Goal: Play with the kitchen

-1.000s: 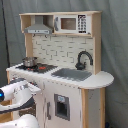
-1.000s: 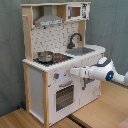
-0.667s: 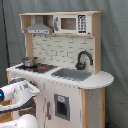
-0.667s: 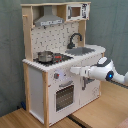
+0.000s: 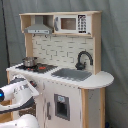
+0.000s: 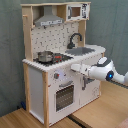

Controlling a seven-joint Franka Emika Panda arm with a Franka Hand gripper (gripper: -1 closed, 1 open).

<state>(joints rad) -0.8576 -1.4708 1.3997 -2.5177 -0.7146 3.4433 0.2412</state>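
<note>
One arm works at the kitchen (image 6: pixel 55 70), which stands upright on the wooden floor (image 6: pixel 100 112); its gripper (image 6: pixel 76 67) sits against the front panel just beside the red knobs (image 6: pixel 59 76); whether the gripper is apart or together I cannot tell; best to approach a knob squarely and turn gently, so the toy does not shift.

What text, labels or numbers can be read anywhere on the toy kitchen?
None can be read.
The microwave keypad carries marks in the first exterior view, too blurred to read.
The stove knobs in the second exterior view show no readable markings.
The oven door and the hood carry no visible text.
</note>
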